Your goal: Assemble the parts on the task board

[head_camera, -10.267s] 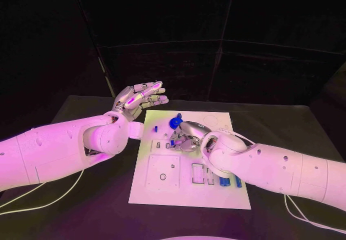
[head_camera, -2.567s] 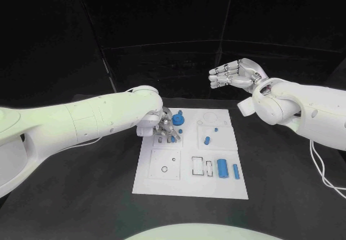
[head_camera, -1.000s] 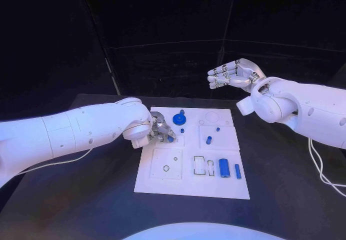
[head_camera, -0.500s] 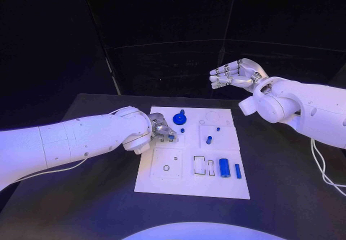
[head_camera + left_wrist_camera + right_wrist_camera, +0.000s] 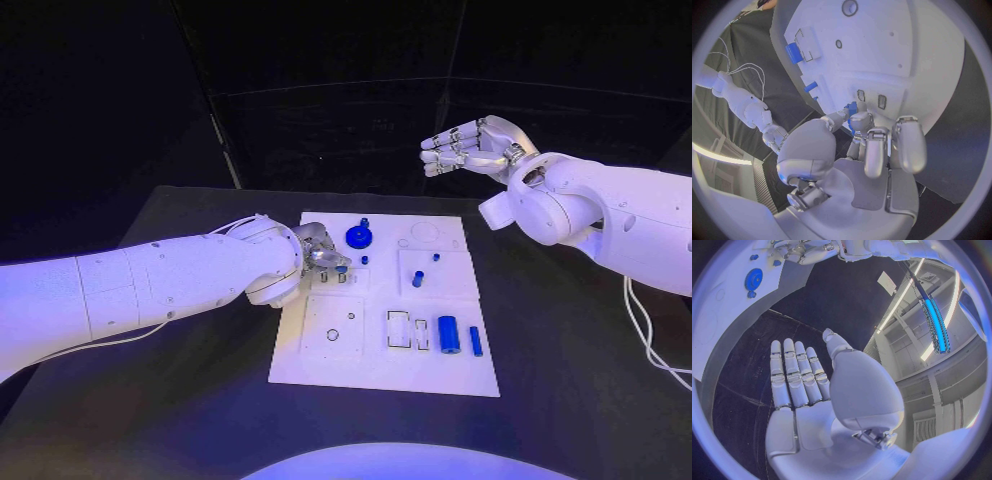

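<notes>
Head view: white board (image 5: 385,375) flat on the black table (image 5: 577,350), mid-frame. Left hand (image 5: 319,258) low over the board's far left part, fingers curled in over two small slots (image 5: 339,277); possibly pinching a small blue piece, too hidden here to tell. Round blue wheel (image 5: 358,236) on the far part of the board, just beside the left hand. Small blue pegs (image 5: 418,278) standing right of middle. Blue cylinder (image 5: 447,334) and thinner blue bar (image 5: 475,341) lying side by side near the board's right edge, next to rectangular cut-outs (image 5: 397,329). Right hand (image 5: 470,147) raised well above and beyond the table, far from the board, fingers loosely bent, nothing in it.

Left wrist view: left hand (image 5: 873,145) with fingertips (image 5: 861,120) closed around a small blue part (image 5: 852,109) right at the board (image 5: 929,60) edge, beside the two slots (image 5: 871,98). Blue cylinder (image 5: 793,52) and a peg (image 5: 811,86) farther along the board.

Right wrist view: right hand (image 5: 801,385) flat, fingers straight and side by side, empty. Board (image 5: 717,315) and blue wheel (image 5: 753,278) far off, left hand (image 5: 804,251) on the board beyond.
</notes>
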You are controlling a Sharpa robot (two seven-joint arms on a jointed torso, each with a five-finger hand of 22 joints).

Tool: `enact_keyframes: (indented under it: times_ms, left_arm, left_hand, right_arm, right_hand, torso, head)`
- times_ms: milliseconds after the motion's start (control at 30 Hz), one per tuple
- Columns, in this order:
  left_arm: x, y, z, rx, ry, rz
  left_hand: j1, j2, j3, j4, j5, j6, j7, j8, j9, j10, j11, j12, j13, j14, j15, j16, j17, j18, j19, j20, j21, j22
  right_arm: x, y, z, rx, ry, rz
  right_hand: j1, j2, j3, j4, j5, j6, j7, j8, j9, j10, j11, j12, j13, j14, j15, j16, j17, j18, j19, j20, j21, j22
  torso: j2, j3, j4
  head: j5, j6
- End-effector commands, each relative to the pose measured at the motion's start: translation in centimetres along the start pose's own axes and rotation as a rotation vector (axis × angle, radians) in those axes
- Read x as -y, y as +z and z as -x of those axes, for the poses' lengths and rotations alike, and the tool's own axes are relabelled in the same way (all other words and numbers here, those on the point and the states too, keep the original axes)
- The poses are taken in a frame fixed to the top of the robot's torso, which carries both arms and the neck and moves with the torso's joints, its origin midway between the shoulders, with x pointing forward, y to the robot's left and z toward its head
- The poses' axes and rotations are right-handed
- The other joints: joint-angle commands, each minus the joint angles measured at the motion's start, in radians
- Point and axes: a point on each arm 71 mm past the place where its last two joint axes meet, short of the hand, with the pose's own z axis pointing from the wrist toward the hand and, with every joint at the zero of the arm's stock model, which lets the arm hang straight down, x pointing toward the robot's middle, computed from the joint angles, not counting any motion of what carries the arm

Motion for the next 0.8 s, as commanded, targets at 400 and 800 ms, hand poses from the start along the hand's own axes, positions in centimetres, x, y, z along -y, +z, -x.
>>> enact_keyframes:
  times_ms: [400,800]
  left_arm:
    - [0.25,0.12,-0.24,-0.035,0.122,-0.011]
    - [0.32,0.25,-0.31,-0.046,0.145,-0.008]
  left_hand:
    - [0.014,-0.007,0.157,-0.146,0.001,-0.001,-0.008,0.009,0.004,0.014,-0.008,0.004,-0.004,0.108,-0.008,0.003,0.263,-0.008,0.014,-0.004,0.0,-0.004]
    - [0.016,-0.011,0.158,-0.147,0.0,0.0,-0.008,0.012,0.005,0.012,-0.008,0.001,-0.009,0.108,-0.008,0.003,0.263,-0.008,0.013,-0.004,-0.001,-0.005]
  right_arm:
    - [-0.28,0.1,-0.4,-0.031,-0.018,0.016]
    - [-0.23,0.16,-0.56,-0.047,-0.019,0.009]
  right_hand:
    - [-0.004,0.011,-0.007,0.002,-0.002,0.004,0.012,0.005,0.001,-0.003,-0.004,0.006,0.0,0.003,0.0,0.004,-0.001,0.012,0.01,0.0,-0.006,-0.001]
    - [-0.011,0.016,-0.018,0.007,-0.002,0.0,0.014,0.003,0.0,-0.009,-0.002,0.007,0.0,-0.001,0.001,0.004,-0.002,0.012,0.01,0.001,-0.013,-0.002]
  torso:
    - [0.0,0.0002,0.0006]
    - [0.001,0.0008,0.0009]
  head:
    - [0.0,-0.006]
    - [0.001,-0.008]
